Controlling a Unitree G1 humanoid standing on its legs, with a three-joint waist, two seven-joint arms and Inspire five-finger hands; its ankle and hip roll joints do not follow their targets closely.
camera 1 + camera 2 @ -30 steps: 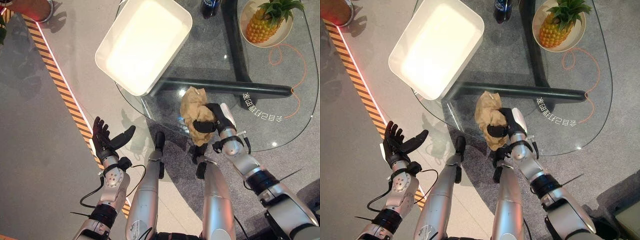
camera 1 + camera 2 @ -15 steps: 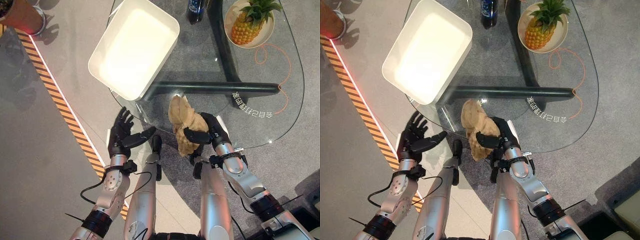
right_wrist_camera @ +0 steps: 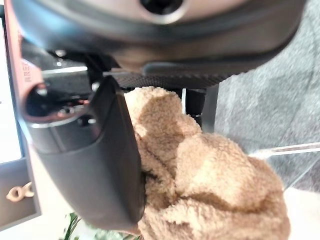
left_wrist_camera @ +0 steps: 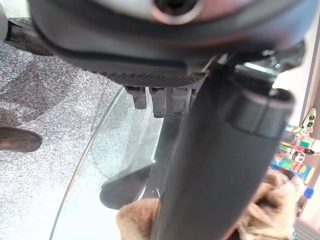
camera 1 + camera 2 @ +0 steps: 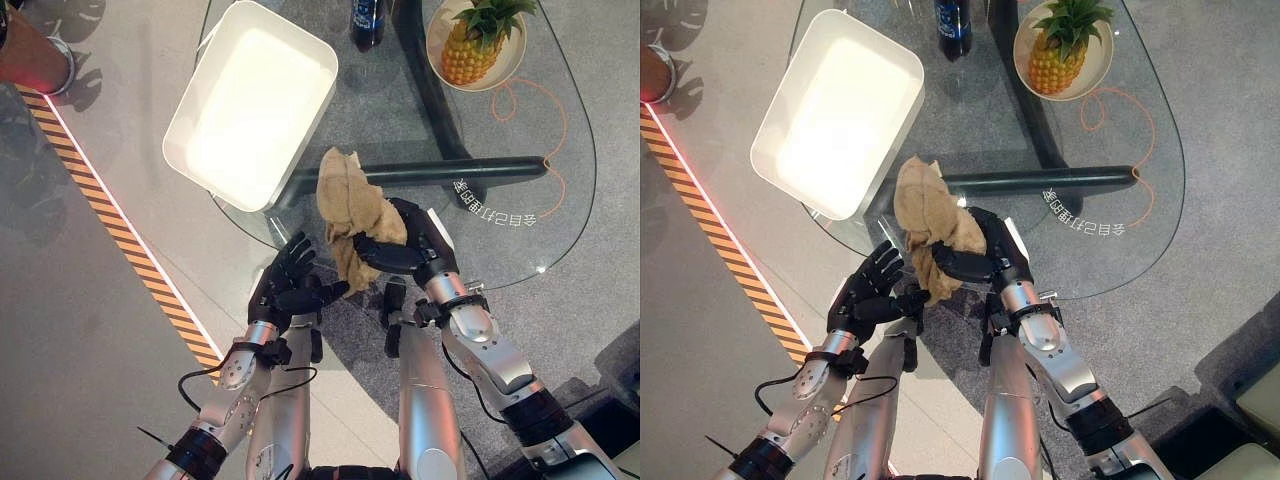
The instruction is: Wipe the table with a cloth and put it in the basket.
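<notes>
While the white basket (image 5: 250, 105) sits at the glass table's (image 5: 520, 150) left end, the left hand (image 5: 292, 287) is held above the table edge with fingers spread, holding nothing. Just beside it, the tan cloth (image 5: 348, 205) is gripped by the right hand (image 5: 410, 245), fingers curled around it.

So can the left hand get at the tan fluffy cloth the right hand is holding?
Probably yes. The left hand is open right beside the tan fluffy cloth, which the right hand grips above the glass table edge, with nothing between them.
</notes>
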